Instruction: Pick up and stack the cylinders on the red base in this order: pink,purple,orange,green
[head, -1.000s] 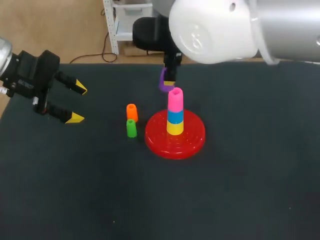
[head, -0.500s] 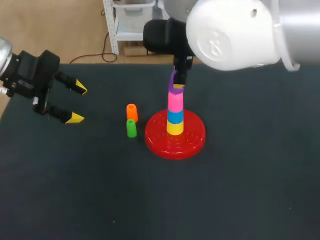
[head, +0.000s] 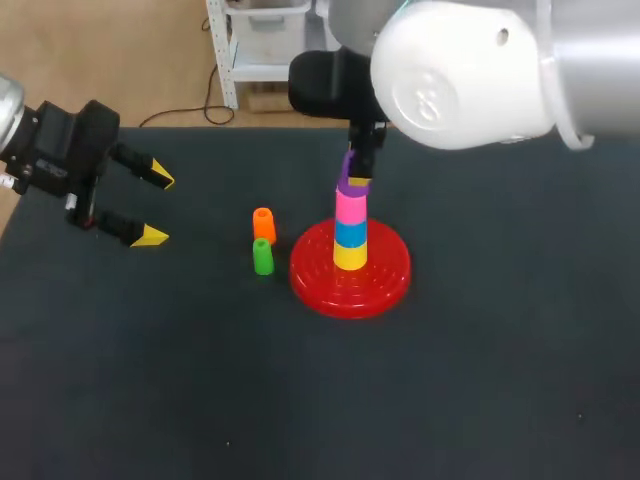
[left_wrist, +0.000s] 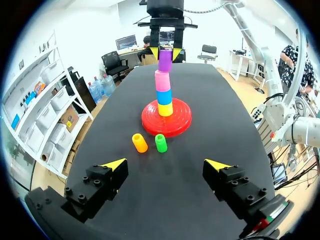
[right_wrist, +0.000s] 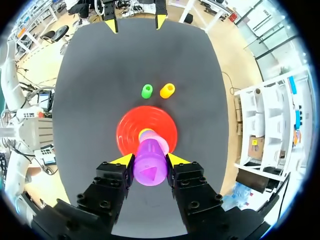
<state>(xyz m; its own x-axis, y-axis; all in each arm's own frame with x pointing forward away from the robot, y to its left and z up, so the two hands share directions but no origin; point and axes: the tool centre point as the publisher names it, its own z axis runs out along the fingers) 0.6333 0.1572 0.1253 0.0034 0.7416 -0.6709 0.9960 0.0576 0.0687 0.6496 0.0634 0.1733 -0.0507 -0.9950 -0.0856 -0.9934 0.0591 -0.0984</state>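
Observation:
The red base (head: 350, 275) (left_wrist: 166, 120) (right_wrist: 131, 133) carries a stack of yellow, blue and pink cylinders (head: 350, 208) (left_wrist: 162, 80). My right gripper (head: 356, 180) (right_wrist: 146, 161) is shut on the purple cylinder (head: 347, 172) (left_wrist: 165, 60) (right_wrist: 150, 164), holding it right over the pink one; whether they touch I cannot tell. The orange cylinder (head: 264, 224) (left_wrist: 139, 142) (right_wrist: 167, 90) and the green cylinder (head: 262, 256) (left_wrist: 161, 143) (right_wrist: 146, 91) sit on the mat just left of the base. My left gripper (head: 152, 208) (left_wrist: 166, 164) stands open at the table's far left, nothing between its fingers.
The black mat (head: 450, 380) covers the table. Wide bare mat lies in front of the base and to its right. The right arm's white body (head: 470, 70) hangs over the back of the table.
My right gripper carried the purple cylinder rightward to a spot over the pink one, then lowered it slightly. The left arm has kept still.

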